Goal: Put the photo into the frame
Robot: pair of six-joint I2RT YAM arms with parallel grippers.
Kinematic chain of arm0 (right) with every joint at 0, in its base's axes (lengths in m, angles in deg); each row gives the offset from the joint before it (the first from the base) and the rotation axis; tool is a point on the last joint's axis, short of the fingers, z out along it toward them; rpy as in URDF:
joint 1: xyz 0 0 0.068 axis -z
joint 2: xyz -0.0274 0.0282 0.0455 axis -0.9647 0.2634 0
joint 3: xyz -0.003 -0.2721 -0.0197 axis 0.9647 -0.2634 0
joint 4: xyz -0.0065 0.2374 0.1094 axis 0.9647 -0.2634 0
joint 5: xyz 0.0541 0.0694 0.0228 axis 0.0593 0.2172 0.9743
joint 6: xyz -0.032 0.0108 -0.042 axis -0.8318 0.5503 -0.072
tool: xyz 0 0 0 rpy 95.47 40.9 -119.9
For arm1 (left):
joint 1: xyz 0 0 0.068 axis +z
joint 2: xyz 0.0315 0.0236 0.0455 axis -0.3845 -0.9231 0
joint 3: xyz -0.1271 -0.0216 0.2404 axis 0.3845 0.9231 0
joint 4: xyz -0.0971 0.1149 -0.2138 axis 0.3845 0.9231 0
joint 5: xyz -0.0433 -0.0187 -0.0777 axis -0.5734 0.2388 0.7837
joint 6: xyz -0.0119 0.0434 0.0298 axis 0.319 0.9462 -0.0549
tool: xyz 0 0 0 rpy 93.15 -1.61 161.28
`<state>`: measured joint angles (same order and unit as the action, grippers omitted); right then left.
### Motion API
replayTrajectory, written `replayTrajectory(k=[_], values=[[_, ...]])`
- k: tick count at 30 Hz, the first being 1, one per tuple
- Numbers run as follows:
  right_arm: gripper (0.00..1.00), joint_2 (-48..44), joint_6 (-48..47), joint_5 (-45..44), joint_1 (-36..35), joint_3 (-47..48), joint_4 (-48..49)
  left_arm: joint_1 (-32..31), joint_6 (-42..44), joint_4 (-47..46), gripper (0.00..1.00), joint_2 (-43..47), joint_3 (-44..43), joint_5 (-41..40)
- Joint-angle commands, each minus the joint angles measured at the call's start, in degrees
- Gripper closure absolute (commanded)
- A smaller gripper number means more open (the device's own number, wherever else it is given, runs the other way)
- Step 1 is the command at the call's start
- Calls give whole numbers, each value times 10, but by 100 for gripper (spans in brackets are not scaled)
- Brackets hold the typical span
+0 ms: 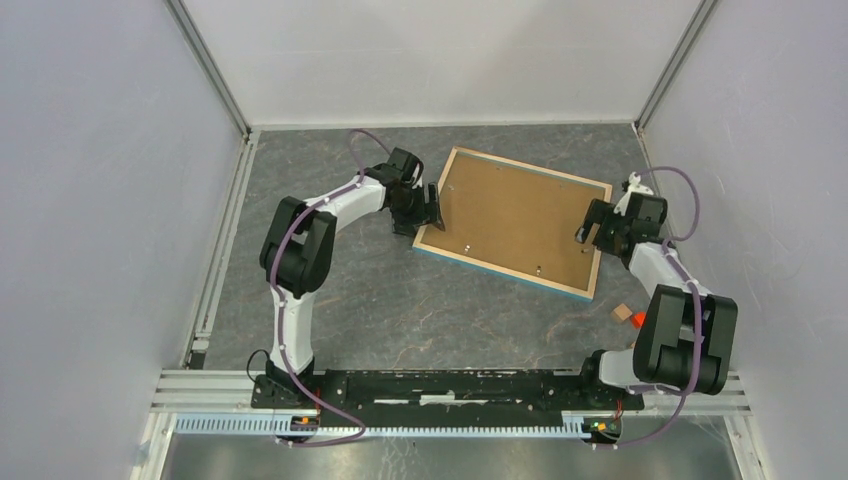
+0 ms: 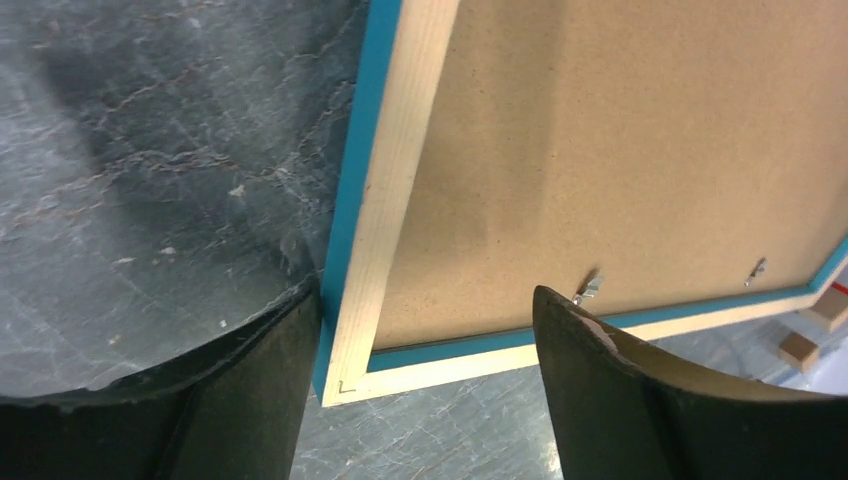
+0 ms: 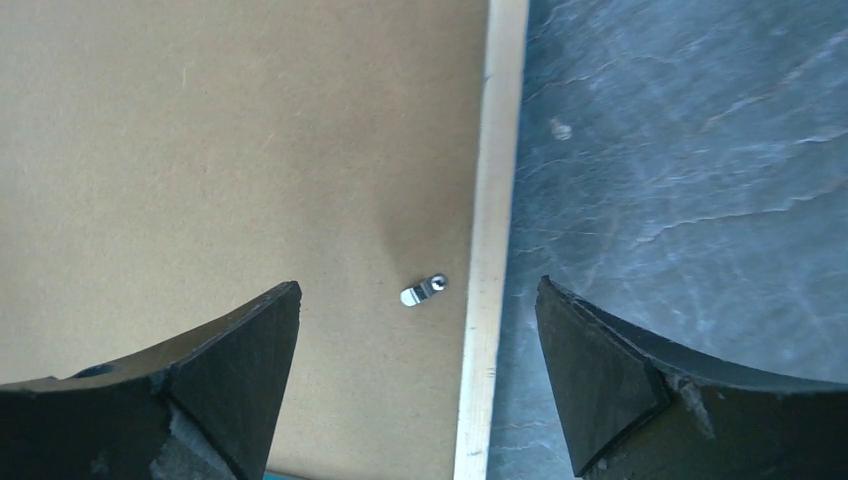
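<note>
left gripper (image 1: pixel 429 208): jaws spread, low | right gripper (image 1: pixel 591 230): jaws spread, low

The frame (image 2: pixel 385 200) between the fingers (image 2: pixel 250 400) of the left pincer (image 2: pixel 425 300) has a rim of pale bare wood, matt and fine-grained, edged in smooth blue paint. The backing board (image 2: pixel 620 150) within is brown fibreboard, dull and faintly speckled. Between the fingers (image 3: pixel 230 380) of the right pincer (image 3: pixel 418 285) a small turn clip (image 3: pixel 423 291) is bright glossy metal. Those fingers are matt black plastic, rough at the edges. The counter (image 3: pixel 680 150) outside them is dark grey, marbled, softly sheened.
</note>
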<state>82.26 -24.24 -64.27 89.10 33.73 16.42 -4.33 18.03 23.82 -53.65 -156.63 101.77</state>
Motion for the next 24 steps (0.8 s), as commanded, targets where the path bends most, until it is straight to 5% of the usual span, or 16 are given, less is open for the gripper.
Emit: replayTrajectory(k=[1,9,17,24], values=[[11,21,9,52,-2,-27,48,-7,45,42,22,-1,-26,-51],[15,8,-10,50,-14,-67,32,-11,29,38,37,30,40,-34],[17,-45,24,94,-117,-131,33,-5,31,23,45,138,163,-34],[18,-128,78,118,-222,-208,20,-5,-20,-17,52,301,375,37]])
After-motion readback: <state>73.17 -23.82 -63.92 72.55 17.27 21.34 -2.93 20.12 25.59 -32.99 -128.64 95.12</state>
